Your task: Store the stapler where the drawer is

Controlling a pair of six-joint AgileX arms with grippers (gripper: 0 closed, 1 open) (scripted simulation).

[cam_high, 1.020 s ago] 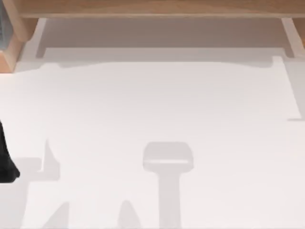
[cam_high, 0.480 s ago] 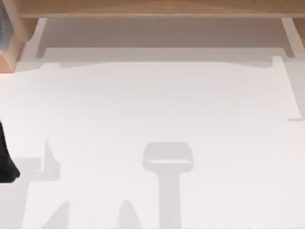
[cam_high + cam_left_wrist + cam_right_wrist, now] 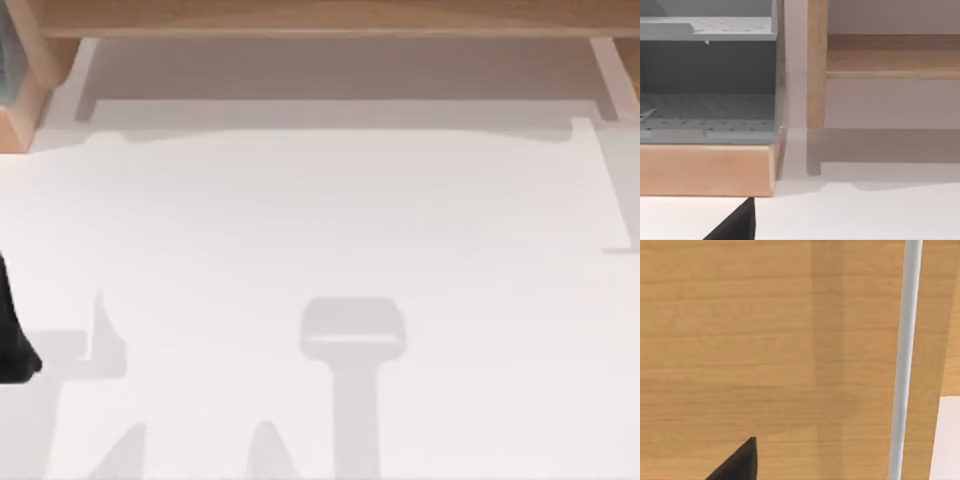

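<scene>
From above, a white table (image 3: 320, 220) stretches bare under soft grey shadows (image 3: 352, 330), which fall on its near half. A wooden frame (image 3: 320, 15) runs along the far edge, and its legs come down at the far left and far right. The left arm (image 3: 12, 345) is a dark shape at the table's left edge, towards the near side.

The left wrist camera faces a grey perforated rack (image 3: 707, 107) that sits on a wooden base (image 3: 705, 170) on the table. Just beside the rack stands a wooden post (image 3: 816, 65), which carries a wooden board (image 3: 892, 57) running away from it. A dark tip of the left gripper (image 3: 737, 225) juts in over the table before the base; whether it is wide or narrow cannot be told.

The right wrist camera is close to a wood panel (image 3: 765, 340) crossed by a pale rod (image 3: 905, 360), with a patch of white table beyond it. A dark tip of the right gripper (image 3: 737, 462) lies against the panel; its grip cannot be told either. Where the stapler lies cannot be told from these pictures.
</scene>
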